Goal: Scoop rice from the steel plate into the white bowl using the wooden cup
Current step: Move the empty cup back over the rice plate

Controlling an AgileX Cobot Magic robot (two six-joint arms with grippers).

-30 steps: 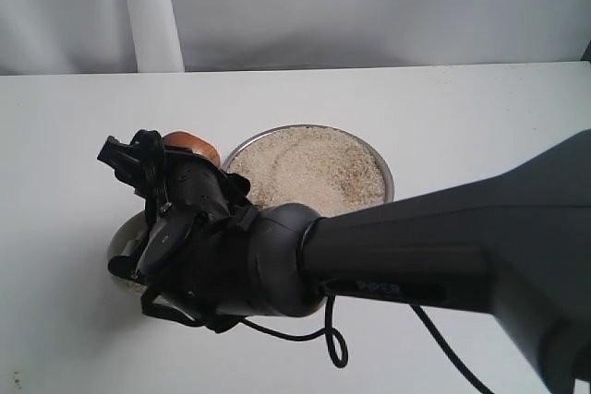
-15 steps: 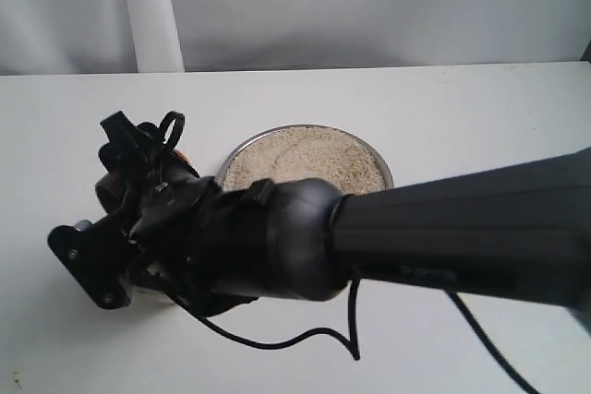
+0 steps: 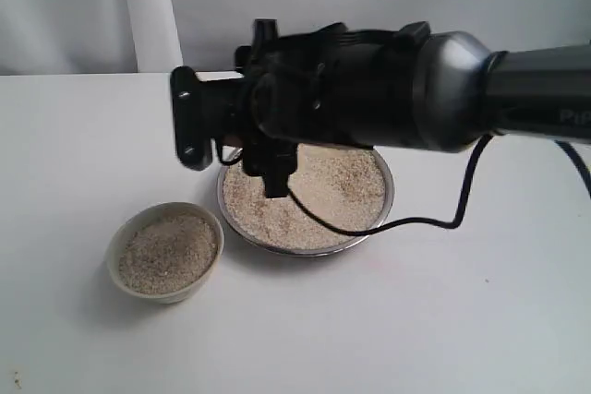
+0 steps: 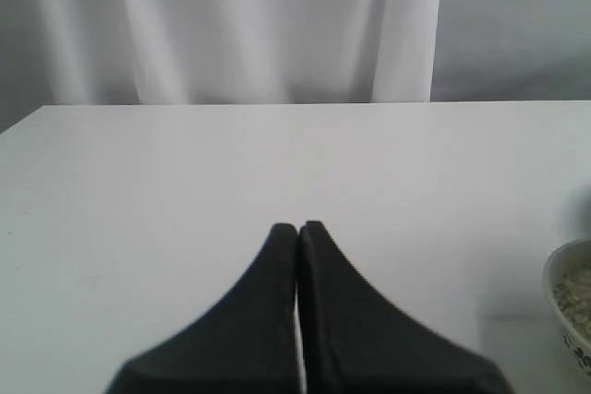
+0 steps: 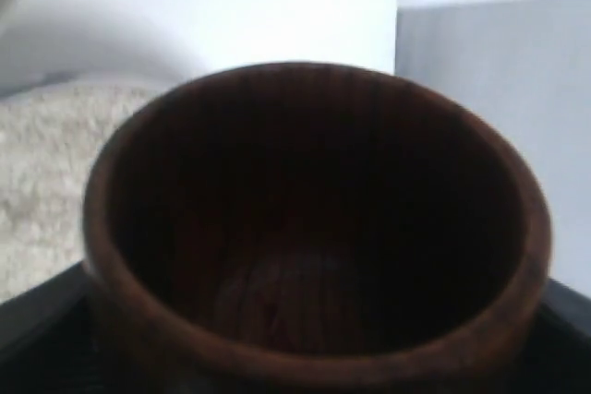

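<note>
Rice (image 3: 169,252): one pale heap fills the small dish on the left nearly to its rim; a broader bed covers the big dish at centre.
Left gripper (image 4: 297,230): seen only from its own wrist camera, its two black fingers are pressed together with nothing between them, over bare white table (image 4: 185,191).
White bowl (image 3: 155,292): stands on the table left of and just in front of the metal dish, close to it but apart; its rim also shows at the edge of the left wrist view.
Steel plate (image 3: 309,248): sits at the middle of the table, its rear rim covered by the dark arm above it.
Right gripper (image 3: 266,161): hangs over the plate's left rear part, reaching in from the right; its black fingers (image 5: 37,329) are clamped on both sides of the cup.
Wooden cup (image 5: 314,228): held in that grip with its mouth toward the wrist camera, its dark inside bare down to the grain of the bottom; plate rice lies behind it. From the exterior view the cup is hidden.
Black cable (image 3: 416,221): droops from the arm across the plate's right rim.
</note>
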